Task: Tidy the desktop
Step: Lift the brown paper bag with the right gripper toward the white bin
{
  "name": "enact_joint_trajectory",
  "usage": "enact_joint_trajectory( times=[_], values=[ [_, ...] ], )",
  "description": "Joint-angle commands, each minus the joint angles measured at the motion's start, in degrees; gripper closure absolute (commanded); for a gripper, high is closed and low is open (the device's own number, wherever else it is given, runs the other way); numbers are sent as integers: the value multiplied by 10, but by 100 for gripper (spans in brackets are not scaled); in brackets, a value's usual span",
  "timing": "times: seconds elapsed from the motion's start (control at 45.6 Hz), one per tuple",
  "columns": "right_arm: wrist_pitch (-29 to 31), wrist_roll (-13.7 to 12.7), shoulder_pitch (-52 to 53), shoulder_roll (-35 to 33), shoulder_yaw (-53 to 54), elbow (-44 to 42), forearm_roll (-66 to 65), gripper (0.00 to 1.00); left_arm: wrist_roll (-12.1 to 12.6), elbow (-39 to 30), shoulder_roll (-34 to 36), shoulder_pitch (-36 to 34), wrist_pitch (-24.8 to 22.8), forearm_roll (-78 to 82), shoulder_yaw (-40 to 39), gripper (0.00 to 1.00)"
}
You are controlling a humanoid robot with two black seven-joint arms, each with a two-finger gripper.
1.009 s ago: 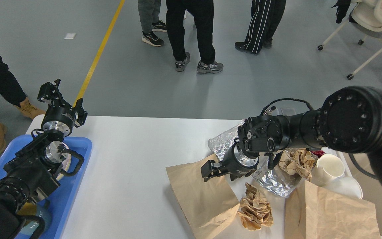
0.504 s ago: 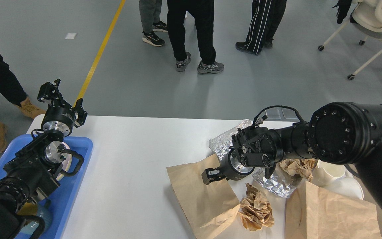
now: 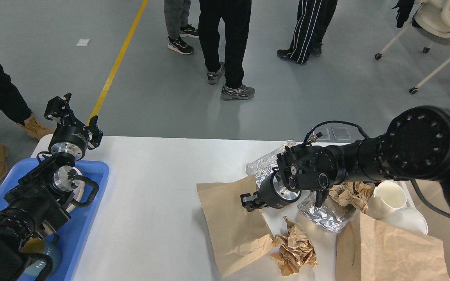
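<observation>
The desktop (image 3: 154, 203), a white matte slab with rounded corners, filled the lower part of the head view; its long axis ran left to right across the frame, its far edge parallel to the top of the picture. Beyond it lay a grey floor (image 3: 162, 93) crossed by a yellow line (image 3: 117, 58), where several standing people (image 3: 225, 39) and a wheeled white chair (image 3: 440, 23) were visible. A blue tray (image 3: 88, 203) sat at the desktop's left end. On the right half lay a flat brown paper bag (image 3: 229, 230), a crumpled brown paper ball (image 3: 293, 251), sheets of silver foil (image 3: 264, 166), a second brown bag (image 3: 389, 249) and white paper cups (image 3: 389, 197).

The left gripper (image 3: 72, 113) was raised above the tray's far corner, its two fingers spread apart and holding nothing. The right gripper (image 3: 248, 201) pointed leftward, low over the upper edge of the flat brown bag; its fingers appeared small and dark, so whether they were apart, together, or pinching the paper could not be told.
</observation>
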Motion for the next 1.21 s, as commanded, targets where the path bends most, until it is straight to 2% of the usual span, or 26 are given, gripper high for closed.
enact_joint_trajectory(
  times=[0.0,0.11,0.241,0.417,0.614,0.745,0.899,1.184],
  values=[
    [5,4,57,-66,45,85,-1,100,-1,0,0,0,0,0,0,4],
    [6,5,114,-131,80,150,-1,100,0,0,0,0,0,0,0,4],
    [20,5,168,-221,134,167,-1,100,-1,0,0,0,0,0,0,4],
    [45,2,190,-347,215,138,-2,100,-1,0,0,0,0,0,0,4],
    [45,-2,183,-415,213,46,-2,100,-1,0,0,0,0,0,0,4],
    [38,-2,124,-452,187,-47,-2,100,-1,0,0,0,0,0,0,4],
    [31,-2,7,-483,171,-165,-2,100,-1,0,0,0,0,0,0,4],
    [-45,-2,-236,-501,172,-329,2,100,-1,0,0,0,0,0,0,4]
  ],
)
